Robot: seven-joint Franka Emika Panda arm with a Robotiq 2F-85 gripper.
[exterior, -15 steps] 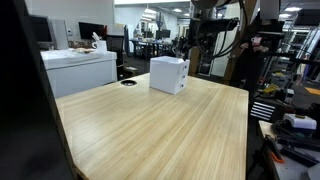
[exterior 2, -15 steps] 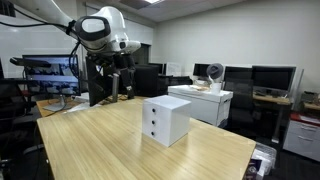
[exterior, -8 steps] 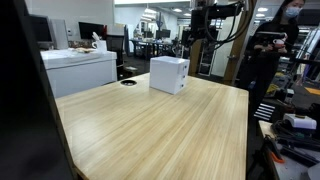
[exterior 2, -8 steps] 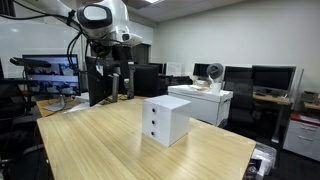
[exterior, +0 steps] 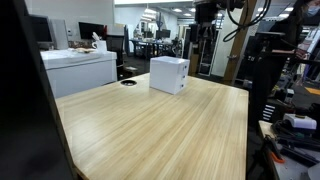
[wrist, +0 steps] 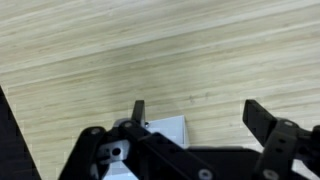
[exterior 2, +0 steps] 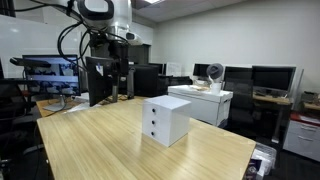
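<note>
In an exterior view, drawer box point(exterior 2: 166, 120) stands upright.

What the views lose or cannot settle

In the wrist view the white box point(wrist: 168, 128) shows only as a sliver, the rest hidden under the gripper point(wrist: 200, 114), whose body is cut off by the bottom edge. In both exterior views the arm point(exterior: 210, 12) point(exterior 2: 100, 9) runs out past the top edge. The dots point(exterior 2: 152, 121) on the box front are too small to identify, as is the round thing point(exterior: 128, 83) by the table's point(exterior: 150, 130) far corner. A dark blurred shape point(exterior: 18, 110) hides the table's near corner.
</note>
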